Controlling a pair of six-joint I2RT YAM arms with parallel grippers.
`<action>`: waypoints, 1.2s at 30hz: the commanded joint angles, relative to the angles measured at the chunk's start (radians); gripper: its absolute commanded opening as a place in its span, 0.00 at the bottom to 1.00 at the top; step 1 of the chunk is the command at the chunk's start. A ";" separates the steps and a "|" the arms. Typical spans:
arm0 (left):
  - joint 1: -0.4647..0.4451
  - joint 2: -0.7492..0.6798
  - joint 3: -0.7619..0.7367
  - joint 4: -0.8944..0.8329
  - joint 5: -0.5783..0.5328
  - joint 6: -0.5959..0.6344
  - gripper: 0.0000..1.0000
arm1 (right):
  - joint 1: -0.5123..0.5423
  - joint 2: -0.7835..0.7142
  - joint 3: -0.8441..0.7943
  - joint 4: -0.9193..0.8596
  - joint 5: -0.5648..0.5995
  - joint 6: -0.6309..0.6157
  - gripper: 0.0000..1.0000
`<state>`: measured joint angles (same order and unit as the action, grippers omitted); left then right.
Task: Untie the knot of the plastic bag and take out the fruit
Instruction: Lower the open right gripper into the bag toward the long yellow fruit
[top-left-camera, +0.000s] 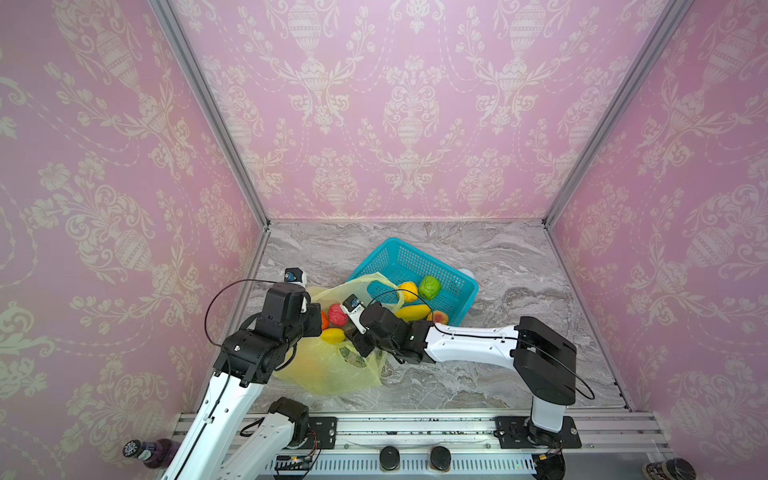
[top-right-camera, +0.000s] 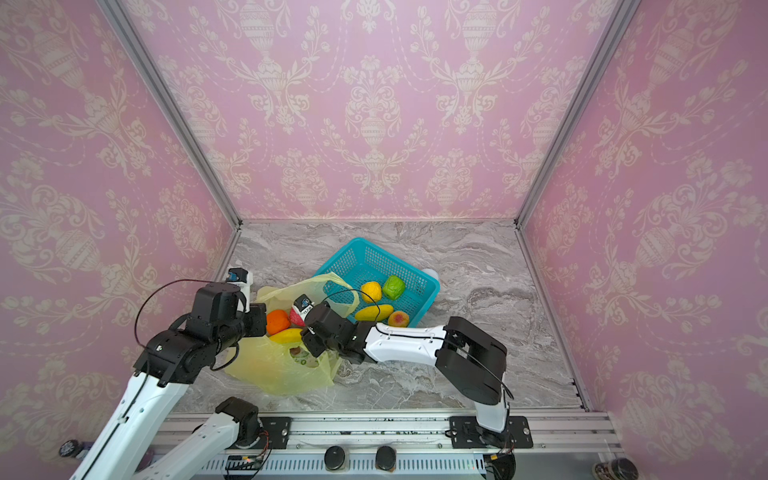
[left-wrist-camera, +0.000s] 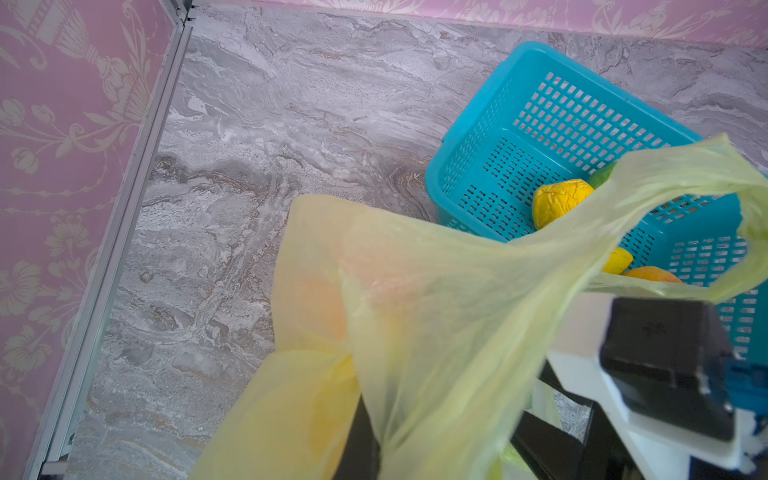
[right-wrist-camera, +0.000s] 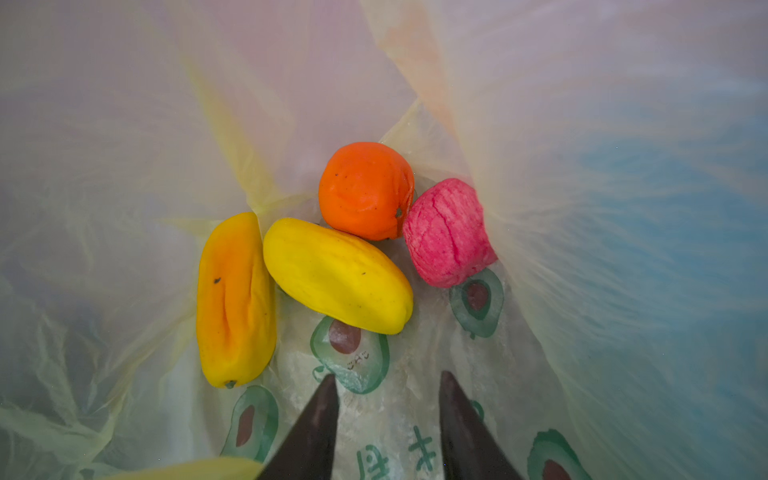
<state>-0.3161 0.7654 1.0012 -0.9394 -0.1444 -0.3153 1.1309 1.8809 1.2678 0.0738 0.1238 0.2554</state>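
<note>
Marble tabletop (top-left-camera: 519, 266) under us: our left gripper (left-wrist-camera: 449, 428) is clamped on the rim of the plastic bag (top-left-camera: 328, 370), holding its mouth up so our right gripper (right-wrist-camera: 388, 376), jaws parted and empty, can reach the fruit (right-wrist-camera: 336, 274) inside; the knot looks undone.

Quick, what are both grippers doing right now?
Left gripper: closed, holding the plastic bag by its rim.
Right gripper: open, nothing held, inside the bag.

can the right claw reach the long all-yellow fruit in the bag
Probably yes: the right claw sits open inside the thin pale-yellow plastic bag, and the long plain-yellow toy fruit lies just ahead, nothing between them.
</note>
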 joint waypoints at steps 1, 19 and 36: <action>0.006 -0.002 -0.009 -0.002 -0.013 -0.015 0.00 | -0.002 0.053 0.058 -0.016 -0.022 0.024 0.52; 0.008 -0.003 -0.009 -0.001 -0.010 -0.015 0.00 | 0.020 0.351 0.283 -0.003 -0.197 0.133 1.00; 0.006 -0.004 -0.009 0.000 -0.013 -0.016 0.00 | 0.000 0.310 0.223 -0.011 0.005 0.242 0.48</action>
<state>-0.3161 0.7666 1.0012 -0.9394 -0.1440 -0.3157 1.1400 2.2616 1.5490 0.0505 0.0624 0.4725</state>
